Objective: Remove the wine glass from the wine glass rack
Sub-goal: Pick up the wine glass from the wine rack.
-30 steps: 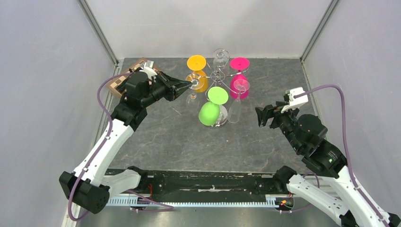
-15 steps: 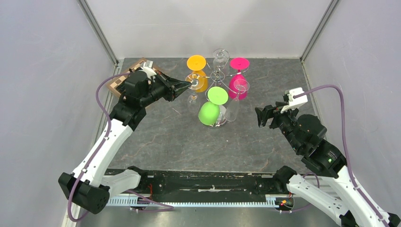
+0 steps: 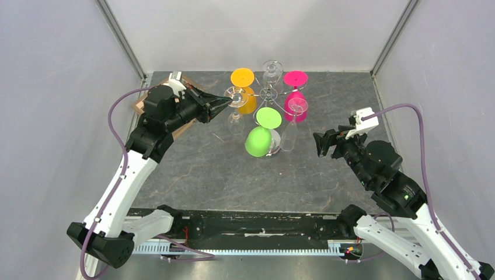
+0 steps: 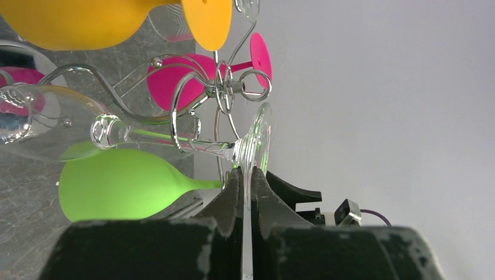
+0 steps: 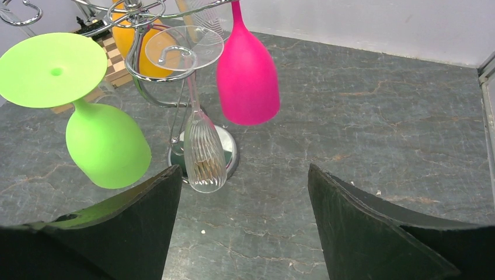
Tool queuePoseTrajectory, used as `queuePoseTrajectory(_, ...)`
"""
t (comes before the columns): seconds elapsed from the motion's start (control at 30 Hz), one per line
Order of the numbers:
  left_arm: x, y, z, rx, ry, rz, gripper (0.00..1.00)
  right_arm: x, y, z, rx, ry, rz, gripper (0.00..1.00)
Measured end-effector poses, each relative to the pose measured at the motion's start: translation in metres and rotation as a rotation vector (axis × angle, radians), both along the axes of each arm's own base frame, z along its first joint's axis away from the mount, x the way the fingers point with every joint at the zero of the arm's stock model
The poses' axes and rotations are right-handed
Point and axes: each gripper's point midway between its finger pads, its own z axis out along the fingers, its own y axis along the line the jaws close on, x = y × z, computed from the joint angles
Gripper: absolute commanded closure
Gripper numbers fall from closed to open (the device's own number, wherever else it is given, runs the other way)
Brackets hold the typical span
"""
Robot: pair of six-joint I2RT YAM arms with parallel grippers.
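Left gripper (image 4: pixel 246 178) was noted clenched on the foot rim of the clear wine glass (image 4: pixel 52 125), the disc's edge pinched between the jaws. The glass's stem was seen threaded through a scroll arm of the wine glass rack (image 4: pixel 217 87), on the rack's left side, with the foot tilted. An orange glass (image 3: pixel 248 102), pink glass (image 3: pixel 295 105) and green glass (image 3: pixel 257 140) were recorded on other arms. Right gripper (image 3: pixel 322 143) was observed released, jaws spread wide, well apart from the rack over the table (image 3: pixel 204 169).
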Motion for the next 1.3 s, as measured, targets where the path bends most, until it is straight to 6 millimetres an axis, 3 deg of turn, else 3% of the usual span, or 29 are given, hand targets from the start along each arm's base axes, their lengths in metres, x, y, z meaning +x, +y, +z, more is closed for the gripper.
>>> queuePoseTrajectory(0.5, 0.026, 0.009, 0.002, 0.012, 0.027, 0.050, 0.98, -0.003, -0.002, 0.004, 0.018, -0.012, 0.001, 0.19)
queuePoseTrajectory(0.8, 0.042, 0.004, -0.001, 0.022, 0.045, 0.045, 0.98, -0.002, -0.002, 0.000, 0.016, -0.010, -0.002, 0.18)
queuePoseTrajectory(1.3, 0.043, -0.008, -0.002, 0.020, 0.056, -0.025, 0.98, 0.000, -0.003, -0.008, 0.007, -0.002, -0.013, 0.18)
